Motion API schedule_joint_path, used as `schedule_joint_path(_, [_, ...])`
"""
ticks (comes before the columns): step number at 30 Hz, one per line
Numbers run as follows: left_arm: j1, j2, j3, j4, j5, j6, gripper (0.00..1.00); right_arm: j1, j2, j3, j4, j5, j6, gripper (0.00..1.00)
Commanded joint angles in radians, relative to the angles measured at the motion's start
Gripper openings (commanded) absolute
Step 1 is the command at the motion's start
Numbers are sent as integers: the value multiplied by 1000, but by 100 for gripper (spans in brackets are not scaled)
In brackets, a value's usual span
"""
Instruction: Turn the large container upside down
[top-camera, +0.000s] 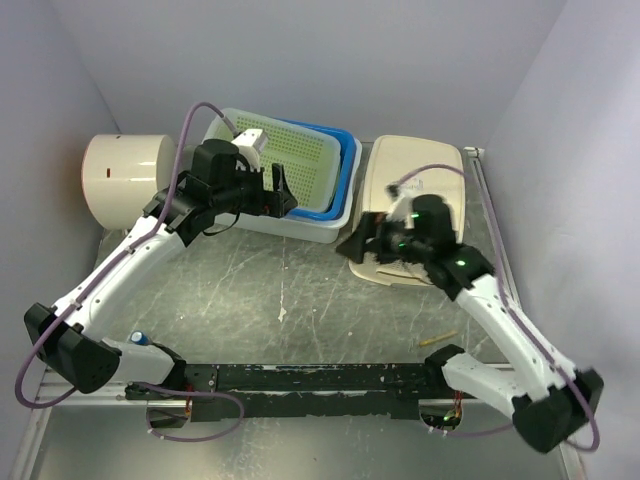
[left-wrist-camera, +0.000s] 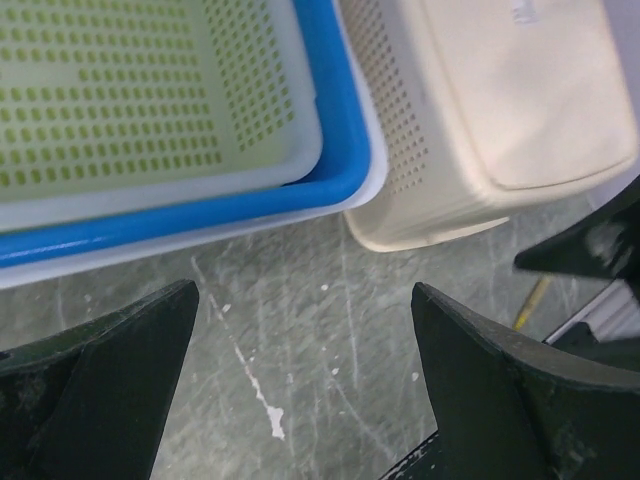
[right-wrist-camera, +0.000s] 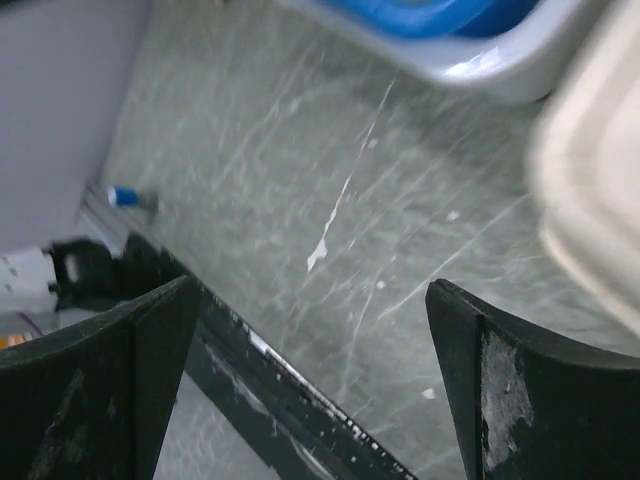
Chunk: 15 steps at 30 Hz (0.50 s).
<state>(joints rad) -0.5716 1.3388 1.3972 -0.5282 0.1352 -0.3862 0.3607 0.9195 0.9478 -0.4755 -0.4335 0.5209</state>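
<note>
large container (top-camera: 418, 180) bottom-up at table (top-camera: 300, 300) rear right, beside nested trays (top-camera: 300, 170).
judged light, stiff perforated plastic, likely slick; grip the rim edge. left claw (top-camera: 283, 192) and right claw (top-camera: 358, 245) wide open, empty.

Both arms wear white shells over the long links behind the claw, with black housings at each joint; the left arm (top-camera: 110, 275) carries a dull purple cable (top-camera: 183, 128) arching behind its claw and trailing past the base; the right arm (top-camera: 500, 320) has a similar cable (top-camera: 440, 168), and small green lights (top-camera: 415, 216) glow on the black block just behind its claw; the left gripper (top-camera: 283, 195) and right gripper (top-camera: 358, 243) are matte black; close up, the fingers (left-wrist-camera: 100, 390) are broad, scuffed wedges; a black rail (top-camera: 320, 378) joins the bases.
</note>
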Motion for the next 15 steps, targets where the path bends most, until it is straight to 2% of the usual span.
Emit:
schedule_joint_path(1, [7,-18,-30,-67,-103,22,100,297,138,19,13,341,19,98])
schedule_joint_path(3, [8,-22,-49,-56,-97,11,99,343,219,44,3,435,37,98])
schedule_joint_path(8, [9,-29,-75,-40,-77,-5,100,320,338,74,20,642,29,100])
schedule_joint_path(10, [8,-31,-81,-34,-69,-4,100,256,363,93,34,667,8,100])
schedule_joint_path(15, [8,-26,-89,-37,-57,3,100,-7,387,87,100,624,35,100])
